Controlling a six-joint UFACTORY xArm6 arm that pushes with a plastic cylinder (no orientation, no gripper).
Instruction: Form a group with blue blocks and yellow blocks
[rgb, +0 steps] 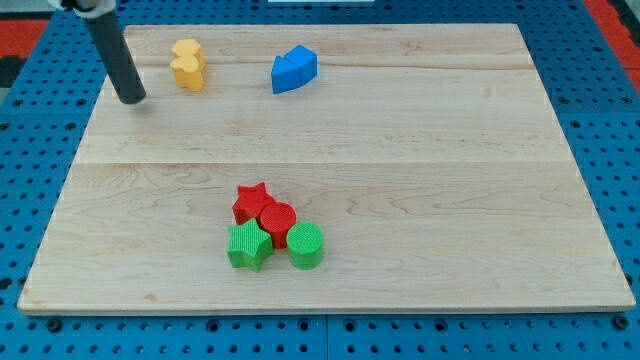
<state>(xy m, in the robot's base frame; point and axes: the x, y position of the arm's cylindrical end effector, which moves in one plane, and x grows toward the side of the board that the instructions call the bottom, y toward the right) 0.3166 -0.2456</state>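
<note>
A yellow heart-shaped block (187, 64) lies near the view's top left of the wooden board (420, 150). A blue wedge-like block (294, 69) lies to its right, a clear gap apart. My tip (133, 99) rests on the board to the left of the yellow block and slightly below it, not touching it. The dark rod rises from the tip toward the view's top left corner.
A tight cluster sits low in the board's middle: a red star (251, 201), a red cylinder (277, 221), a green star (248, 246) and a green cylinder (306, 246). A blue pegboard (600, 60) surrounds the board.
</note>
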